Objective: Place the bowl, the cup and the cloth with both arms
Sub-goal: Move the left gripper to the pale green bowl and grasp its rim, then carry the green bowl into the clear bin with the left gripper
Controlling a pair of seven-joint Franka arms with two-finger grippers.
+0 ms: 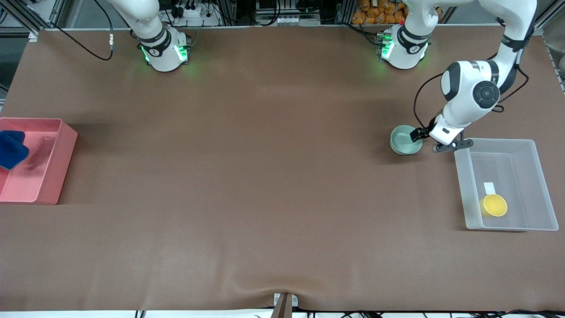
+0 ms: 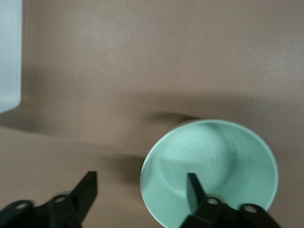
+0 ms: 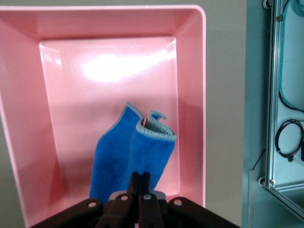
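The pale mint-green bowl (image 1: 402, 141) stands on the table beside the clear bin. My left gripper (image 1: 417, 134) is open astride its rim. In the left wrist view (image 2: 141, 180), one finger is inside the bowl (image 2: 213, 161) and the other is outside it. The yellow cup (image 1: 495, 205) stands in the clear plastic bin (image 1: 461, 176). My right gripper (image 3: 141, 175) is shut on the blue cloth (image 3: 128, 156), which hangs over the pink bin (image 3: 202, 95). In the front view only the cloth (image 1: 11, 149) shows, at the frame's edge over the pink bin (image 1: 48, 176).
The clear bin's corner also shows in the left wrist view (image 2: 9, 52). A metal frame with cables (image 3: 280, 118) stands past the table's edge at the right arm's end. Brown table surface (image 1: 265, 176) lies between the two bins.
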